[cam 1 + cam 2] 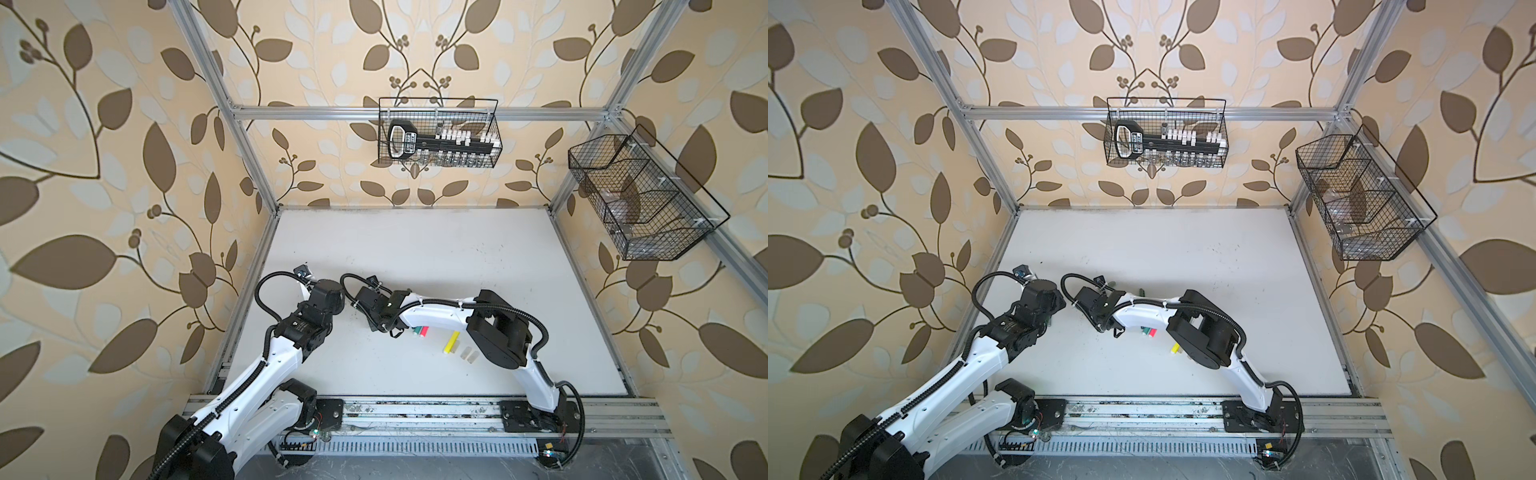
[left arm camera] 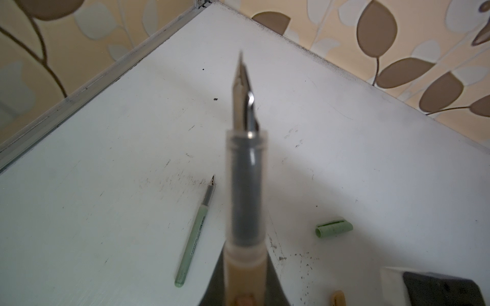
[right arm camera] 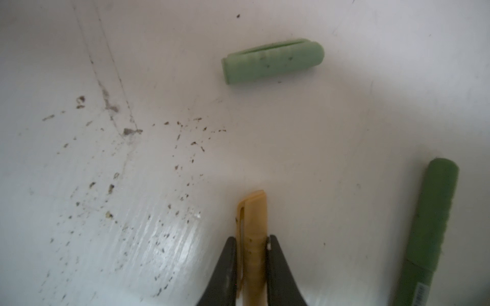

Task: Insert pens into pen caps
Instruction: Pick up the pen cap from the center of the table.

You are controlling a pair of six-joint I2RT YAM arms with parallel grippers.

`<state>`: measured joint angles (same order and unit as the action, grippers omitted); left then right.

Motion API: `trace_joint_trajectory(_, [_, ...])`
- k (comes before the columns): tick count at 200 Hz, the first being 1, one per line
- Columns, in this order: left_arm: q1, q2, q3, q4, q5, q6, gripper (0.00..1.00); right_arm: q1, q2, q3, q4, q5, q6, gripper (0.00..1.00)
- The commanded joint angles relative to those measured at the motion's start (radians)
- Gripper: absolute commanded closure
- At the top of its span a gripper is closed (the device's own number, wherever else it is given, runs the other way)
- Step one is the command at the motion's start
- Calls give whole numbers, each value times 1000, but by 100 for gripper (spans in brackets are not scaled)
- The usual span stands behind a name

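My left gripper is shut on the tan pen, whose nib points away over the table, blurred. My right gripper is closing on the tan pen cap, low over the white table. A sage green cap lies just beyond it, and a dark green pen lies to one side. The grey-green pen rests on the table in the left wrist view, with the sage cap nearby. In a top view the green and pink-red markers, the yellow marker and clear caps lie under the right arm.
A wire basket with a black tool hangs on the back wall. Another wire basket hangs on the right frame. Both wrists meet close together at the table's left middle. Aluminium frame posts edge the table.
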<state>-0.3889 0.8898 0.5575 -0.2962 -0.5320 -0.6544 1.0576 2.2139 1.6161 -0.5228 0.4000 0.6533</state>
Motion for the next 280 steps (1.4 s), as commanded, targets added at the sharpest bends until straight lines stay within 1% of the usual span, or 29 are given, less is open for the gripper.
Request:
trace_joint_trajectory(1, [6, 1, 28, 13, -13, 1, 100, -10, 25, -9, -21, 10, 13, 89])
trace_joint_trajectory(18, [6, -1, 26, 23, -2, 5, 100, -17, 14, -29, -2, -2, 20, 94])
trace_joint_trajectory(37, [5, -6, 19, 41, 23, 17, 100, -23, -14, -65, 31, -14, 26, 97])
trace_joint_trajectory(51, [5, -6, 13, 74, 65, 36, 100, -27, -47, -105, 70, -31, 31, 98])
trace_joint_trajectory(67, [5, 1, 6, 114, 141, 60, 100, -37, -92, -155, 123, -55, 37, 100])
trace_joint_trajectory(107, [5, 44, 1, 224, 357, 117, 100, -79, -217, -312, 273, -117, 72, 100])
trace_joint_trajectory(156, [5, 99, 0, 317, 584, 154, 100, -125, -305, -455, 442, -214, 116, 100])
trace_joint_trajectory(174, [5, 118, 3, 300, 622, 123, 100, -140, -330, -481, 490, -247, 135, 100])
trace_joint_trajectory(188, [5, 128, -21, 217, 628, -4, 100, -145, -347, -485, 502, -264, 139, 100])
trace_joint_trajectory(203, [5, 139, -65, 165, 733, -66, 100, -149, -373, -502, 515, -253, 148, 100])
trace_joint_trajectory(214, [5, 124, -106, 137, 780, -107, 100, -155, -389, -530, 543, -238, 176, 100])
trace_joint_trajectory(225, [4, 87, -160, 159, 821, -138, 100, -162, -395, -555, 592, -245, 203, 100])
trace_joint_trajectory(238, [-1, 33, -222, 230, 890, -153, 100, -165, -385, -556, 625, -259, 220, 100])
trace_joint_trajectory(247, [-22, -2, -261, 279, 921, -155, 100, -164, -378, -551, 634, -258, 232, 100])
trace_joint_trajectory(280, [-133, -118, -318, 276, 899, -92, 100, -138, -384, -570, 705, -254, 282, 100])
